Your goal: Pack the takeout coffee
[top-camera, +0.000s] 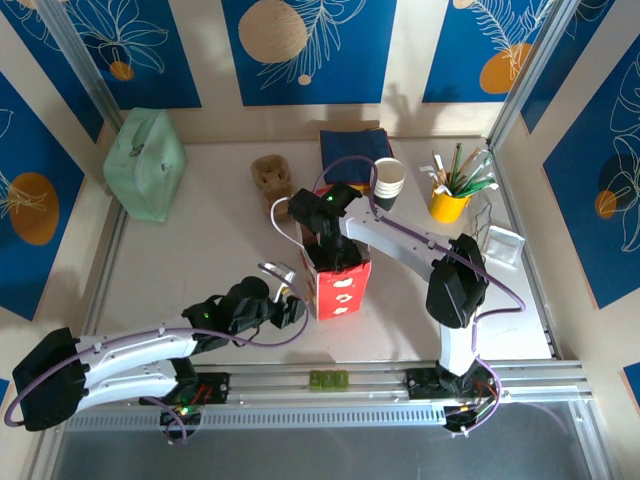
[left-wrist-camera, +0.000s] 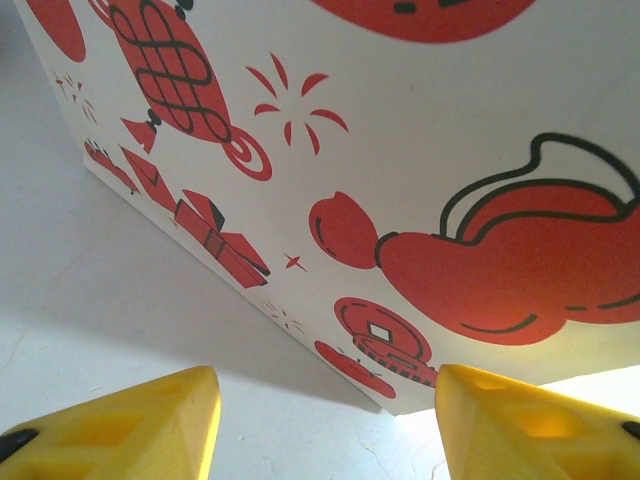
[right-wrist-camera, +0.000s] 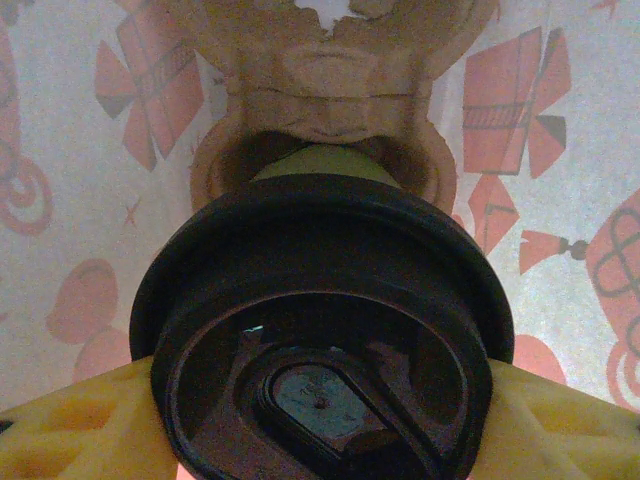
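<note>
Deep inside the red-and-white printed paper bag (top-camera: 342, 292), we see the right gripper (right-wrist-camera: 320, 410) clamped on the takeout coffee (right-wrist-camera: 320, 300), its yellow fingers (right-wrist-camera: 85, 430) pressed against either side of the round black plastic lid. Just beyond the cup sits a brown moulded-pulp cup carrier (right-wrist-camera: 320, 80). Outside, the left gripper (left-wrist-camera: 325, 435) hangs with jaws apart and empty, just beside the bag's lower corner, above the white table (left-wrist-camera: 100, 330).

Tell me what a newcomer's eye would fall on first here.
The red-and-white bag stands in the middle of the table. Inside it, the right claw grips the black-lidded coffee by a cardboard carrier. The left claw stands open beside the bag's printed wall.
</note>
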